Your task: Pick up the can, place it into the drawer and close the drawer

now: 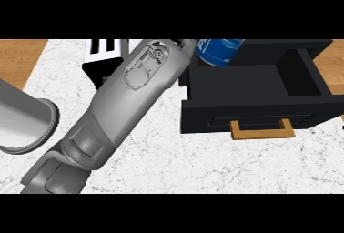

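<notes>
A blue can (219, 51) shows at the view's top edge, tilted, over the back left corner of the open black drawer (306, 75). The drawer's inside looks bare, and its wooden handle (262, 130) faces me. A long grey forearm (124, 100) runs from the lower left up to the can, and its wrist end (176, 45) is right beside the can. The hand itself is cut off at the top edge, so I cannot see what holds the can. A grey cylindrical object shows at the left edge, with a rimmed base.
A black and white object (106, 51) lies at the top, partly behind the long forearm. The white marble counter (201, 164) spreads out in front of the drawer. Wood surfaces (17, 59) border it at both top corners.
</notes>
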Motion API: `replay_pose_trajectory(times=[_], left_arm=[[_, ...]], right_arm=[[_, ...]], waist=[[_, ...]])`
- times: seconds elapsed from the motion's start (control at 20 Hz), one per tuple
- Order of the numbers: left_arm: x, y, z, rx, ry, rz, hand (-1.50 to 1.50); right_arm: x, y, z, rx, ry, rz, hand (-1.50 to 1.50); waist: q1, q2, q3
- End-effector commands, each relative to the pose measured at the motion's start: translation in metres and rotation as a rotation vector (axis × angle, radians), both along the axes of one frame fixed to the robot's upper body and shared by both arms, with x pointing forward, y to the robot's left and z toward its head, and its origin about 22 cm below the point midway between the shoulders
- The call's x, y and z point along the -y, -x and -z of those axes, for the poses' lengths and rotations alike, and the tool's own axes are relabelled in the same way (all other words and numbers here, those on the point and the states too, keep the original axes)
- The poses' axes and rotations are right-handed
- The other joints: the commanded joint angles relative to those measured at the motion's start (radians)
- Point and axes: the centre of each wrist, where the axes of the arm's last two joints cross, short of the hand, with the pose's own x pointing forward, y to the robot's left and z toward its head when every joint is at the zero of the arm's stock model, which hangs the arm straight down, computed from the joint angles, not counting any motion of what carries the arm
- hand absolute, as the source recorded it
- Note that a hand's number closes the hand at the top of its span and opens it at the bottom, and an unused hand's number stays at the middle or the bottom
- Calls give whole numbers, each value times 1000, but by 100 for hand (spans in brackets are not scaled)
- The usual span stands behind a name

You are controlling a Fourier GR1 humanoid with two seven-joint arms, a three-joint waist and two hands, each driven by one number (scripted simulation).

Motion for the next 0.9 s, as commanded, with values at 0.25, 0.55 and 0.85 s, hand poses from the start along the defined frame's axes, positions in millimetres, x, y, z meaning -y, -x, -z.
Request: replay_pose_trajectory(times=[0.25, 0.55, 0.85], left_arm=[[21, -8, -6, -10, -45, -31, 150], [14, -17, 17, -32, -61, -28, 150], [13, -22, 25, 12, -116, -91, 150]], right_arm=[[-3, -14, 5, 6, 24, -28, -150], [-9, -30, -2, 8, -4, -17, -150], [-6, -20, -4, 16, 12, -48, -150]], waist=[[-23, 6, 1], [-33, 12, 1], [-62, 16, 2]])
